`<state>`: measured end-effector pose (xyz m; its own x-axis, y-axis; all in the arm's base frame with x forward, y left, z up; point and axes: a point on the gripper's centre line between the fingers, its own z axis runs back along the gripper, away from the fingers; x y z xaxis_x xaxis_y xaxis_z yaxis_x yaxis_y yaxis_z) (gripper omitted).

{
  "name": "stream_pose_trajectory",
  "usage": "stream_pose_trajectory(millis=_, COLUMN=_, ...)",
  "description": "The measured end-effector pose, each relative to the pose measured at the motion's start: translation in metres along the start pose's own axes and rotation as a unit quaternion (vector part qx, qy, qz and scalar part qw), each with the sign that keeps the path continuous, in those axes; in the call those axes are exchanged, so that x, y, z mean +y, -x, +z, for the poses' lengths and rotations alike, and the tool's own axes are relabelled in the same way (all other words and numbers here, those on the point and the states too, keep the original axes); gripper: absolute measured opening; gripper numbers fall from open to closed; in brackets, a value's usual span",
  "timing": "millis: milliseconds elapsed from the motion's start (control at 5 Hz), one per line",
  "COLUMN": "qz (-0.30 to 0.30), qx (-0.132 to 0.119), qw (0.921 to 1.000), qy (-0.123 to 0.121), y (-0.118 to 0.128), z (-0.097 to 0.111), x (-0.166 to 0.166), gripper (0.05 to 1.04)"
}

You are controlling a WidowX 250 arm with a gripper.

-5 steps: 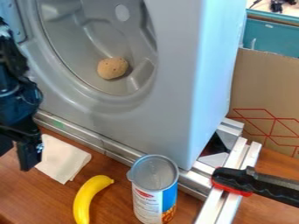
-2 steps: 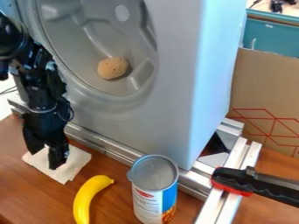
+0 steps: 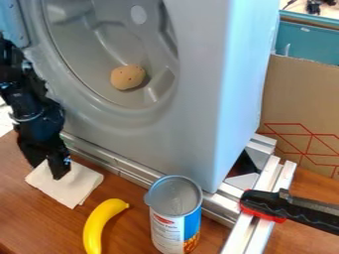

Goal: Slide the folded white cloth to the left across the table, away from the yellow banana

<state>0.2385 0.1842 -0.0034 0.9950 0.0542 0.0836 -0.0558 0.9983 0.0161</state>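
Observation:
My gripper [image 3: 47,168] hangs at the left, over the upper edge of a folded white cloth [image 3: 71,186]. It stands open, with one finger at the cloth's upper left edge and the other in front of its upper part; whether they touch it I cannot tell. The cloth lies flat on the wooden table. Below and right of it is a yellow banana [image 3: 97,226]. An opened can [image 3: 175,218] with a blue and white label stands upright further right. A tan, potato-like lump [image 3: 127,77] rests inside the round hollow of a grey machine front.
The grey machine body [image 3: 192,94] rises behind the cloth and can. Along its foot runs a metal rail [image 3: 132,171]. At the right, a black and red handled tool [image 3: 278,206] lies across metal profiles, with a cardboard sheet [image 3: 298,99] behind.
From the left edge, my gripper came right and over the cloth, then shifted slightly up and left. The cloth, banana, can and lump have kept their places.

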Motion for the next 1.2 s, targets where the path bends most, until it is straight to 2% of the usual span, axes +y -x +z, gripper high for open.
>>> stream_pose_trajectory(millis=200, qz=-0.003, qx=-0.004, qw=0.9999, qy=0.012, y=-0.004, z=-0.015, x=0.001, gripper=1.001)
stream_pose_trajectory(millis=400, qz=-0.006, qx=0.008, qw=0.9999, qy=0.012, y=-0.002, z=-0.023, x=0.002, gripper=1.001)
stream_pose_trajectory(millis=600, qz=-0.009, qx=0.021, qw=0.9997, qy=-0.001, y=-0.001, z=-0.024, x=-0.002, gripper=1.001)
stream_pose_trajectory(millis=1200, qz=0.034, qx=0.119, qw=0.9909, qy=-0.052, y=0.034, z=-0.025, x=0.008, gripper=1.001)
